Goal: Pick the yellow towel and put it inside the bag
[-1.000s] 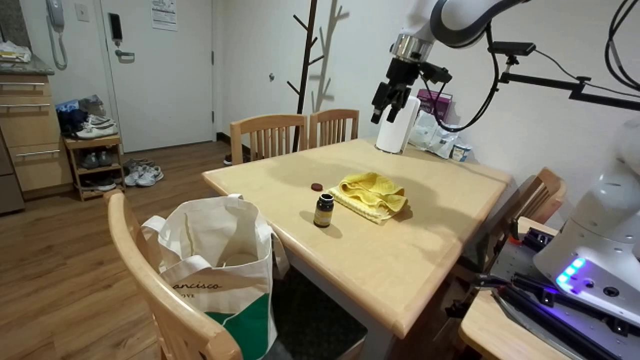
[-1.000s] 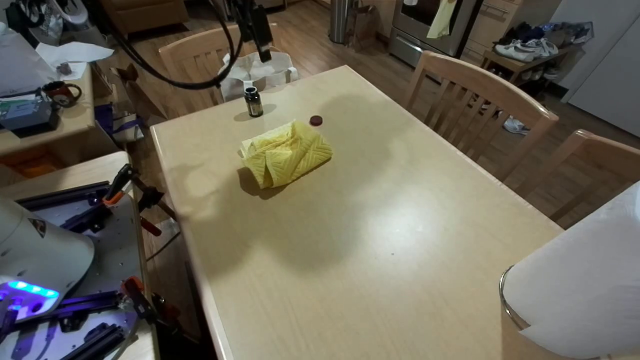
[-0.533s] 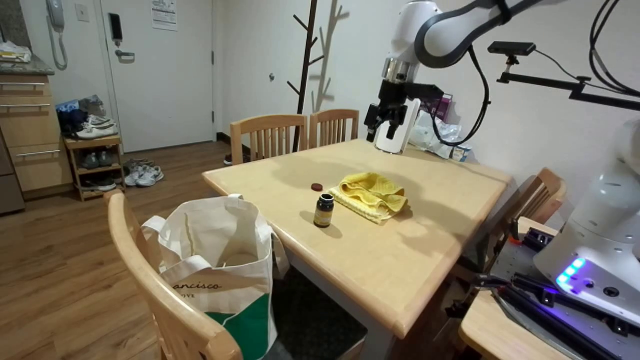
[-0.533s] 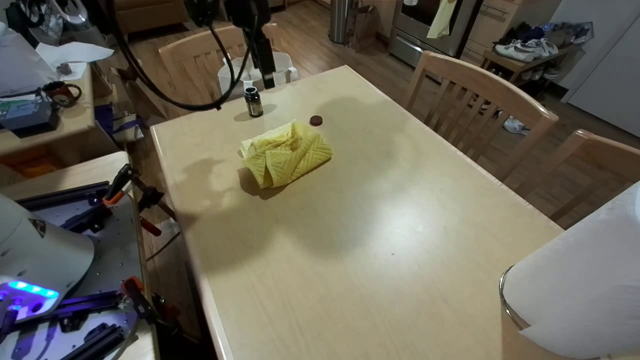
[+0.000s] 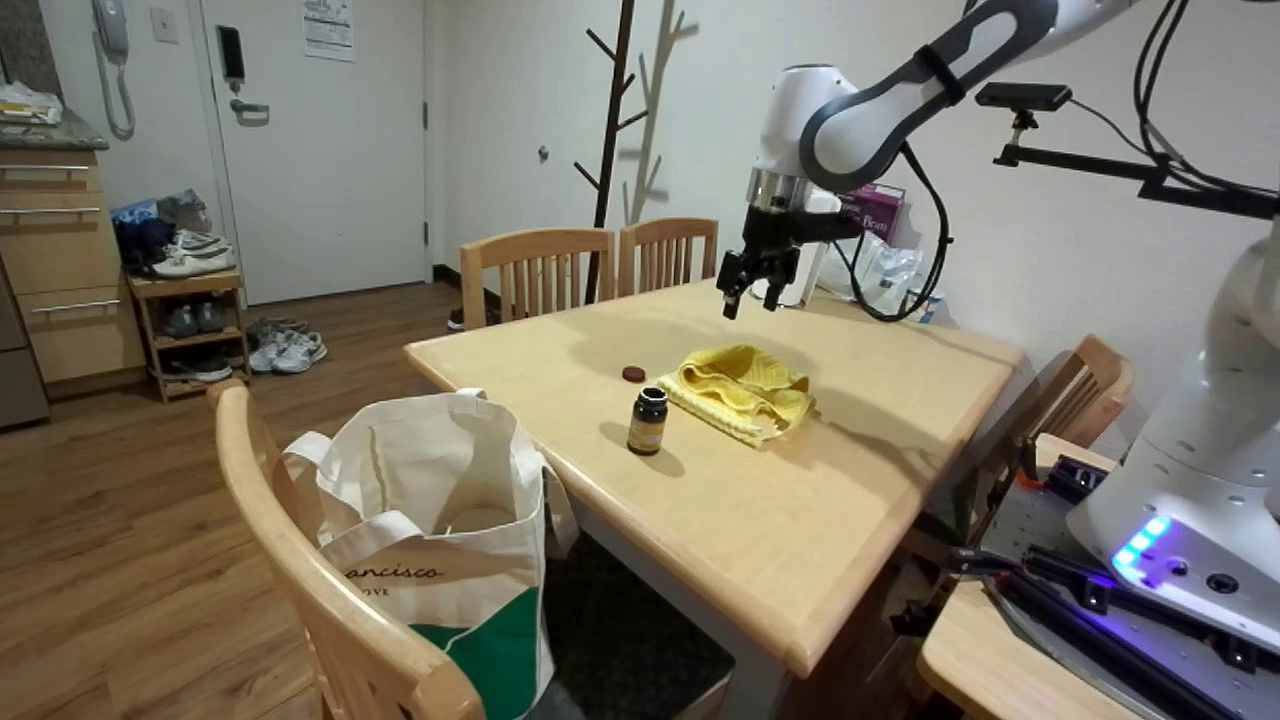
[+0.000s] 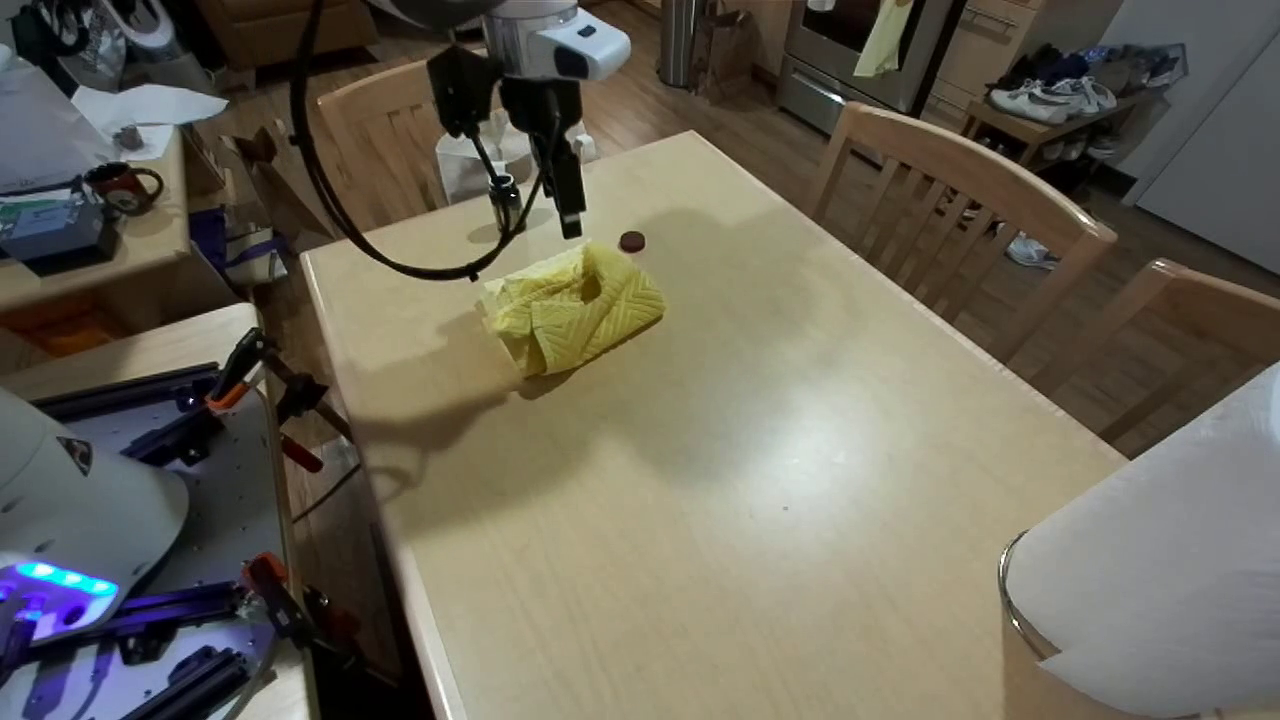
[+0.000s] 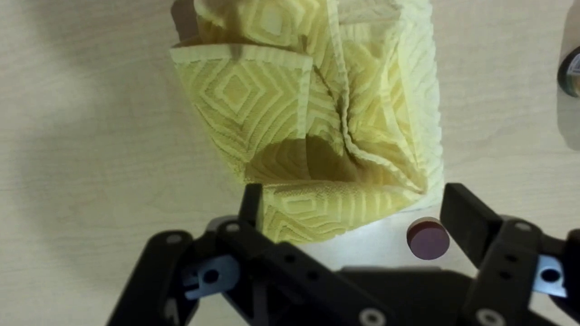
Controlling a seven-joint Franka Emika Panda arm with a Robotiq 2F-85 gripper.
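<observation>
1. Wrist view shows the end effector (image 7: 351, 194) released: its fingers (image 7: 469, 222) are spread wide and grip nothing. I judge this gap is meant to receive a fold of the towel (image 7: 267, 108).

2. The towel lies loosely folded on the worktop (image 6: 700, 560). Its raised folds probably make pinching easier than a flat cloth would.

3. In both exterior views the end effector points downward above the worktop, apart from the towel. This seems to be the approach; the grasp is not yet done.

4. The bag (image 5: 470, 590) appears to stand on a chair (image 5: 288, 545) beside the worktop, mouth upward, likely so that the towel can be lowered in from above.

5. The bottle (image 5: 647, 425) stands upright near the towel, and the cap (image 5: 633, 374) lies separately. Why they are there, I cannot tell; a descending finger could push the cap.
</observation>
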